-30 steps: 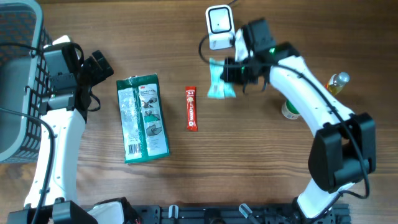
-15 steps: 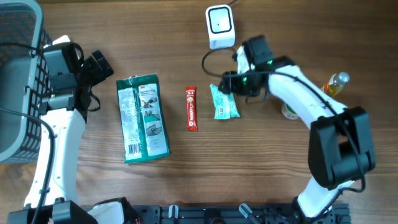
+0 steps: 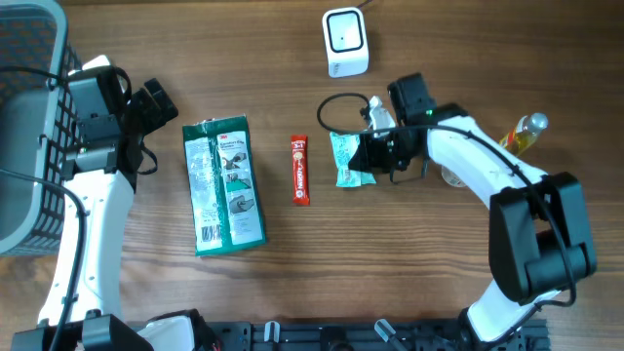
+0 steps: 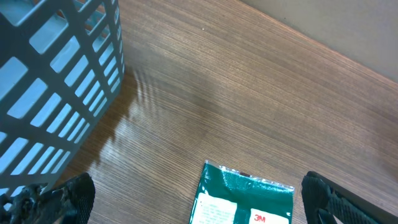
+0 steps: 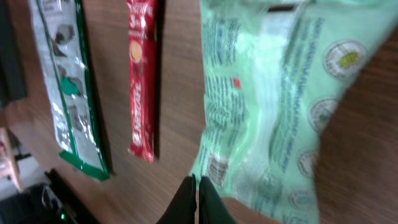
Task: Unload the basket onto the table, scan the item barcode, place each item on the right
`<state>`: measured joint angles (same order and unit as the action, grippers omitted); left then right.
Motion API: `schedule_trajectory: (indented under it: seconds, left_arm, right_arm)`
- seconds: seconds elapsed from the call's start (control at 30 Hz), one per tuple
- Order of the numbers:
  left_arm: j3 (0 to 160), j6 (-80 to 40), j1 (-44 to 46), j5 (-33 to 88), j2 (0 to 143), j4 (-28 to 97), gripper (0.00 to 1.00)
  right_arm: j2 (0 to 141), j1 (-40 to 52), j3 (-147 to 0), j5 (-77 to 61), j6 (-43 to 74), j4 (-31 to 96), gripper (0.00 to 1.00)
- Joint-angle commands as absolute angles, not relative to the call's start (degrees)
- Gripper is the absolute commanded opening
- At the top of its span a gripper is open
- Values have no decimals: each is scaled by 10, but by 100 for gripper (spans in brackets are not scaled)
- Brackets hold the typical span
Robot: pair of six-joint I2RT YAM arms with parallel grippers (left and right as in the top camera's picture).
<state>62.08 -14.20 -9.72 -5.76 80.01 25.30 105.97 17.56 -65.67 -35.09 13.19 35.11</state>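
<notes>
A mint-green snack packet [image 3: 348, 159] lies flat on the table, below the white barcode scanner [image 3: 345, 42]. My right gripper [image 3: 375, 154] hovers at the packet's right edge. In the right wrist view its fingers [image 5: 195, 186] are pressed together with nothing between them, tips just beside the corner of the packet [image 5: 280, 93] where a small barcode [image 5: 217, 167] shows. My left gripper [image 3: 161, 102] stands wide open and empty above the top of the green 3M pack [image 4: 245, 199].
A red stick sachet [image 3: 300, 169] lies between the mint packet and the green 3M pack [image 3: 223, 183]. A grey wire basket [image 3: 29, 127] stands at the far left. A small bottle [image 3: 526, 130] and a white-green cup [image 3: 453, 174] sit behind the right arm.
The right arm brought the mint packet down from in front of the scanner to the table, let it go, and its jaws have shut again, empty. The left arm has not moved.
</notes>
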Motion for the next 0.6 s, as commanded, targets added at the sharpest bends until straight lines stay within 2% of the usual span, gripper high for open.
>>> schedule_trajectory:
  seconds: [0.0,0.13,0.27,0.43,0.57]
  left_arm:
    - [627,-137,-99,-61,795,251,100]
    - [627,-137,-99,-61,795,251,100]
    - [627,-137,-99,-61,795,251,100]
    - [627,-137,-99,-61,795,251,100]
    - [627,-137,-99,-61,795,251,100]
  right_arm:
    - [1065,177,-598,-401,173,289,4]
    - [1090,177,-549,-398,249,213,4]
    - [1122,178,-543,-354,297,225,4]
    - [1088,178,-567,-442,288,233,4]
    - [1013,178,-601,-490,229,230,4]
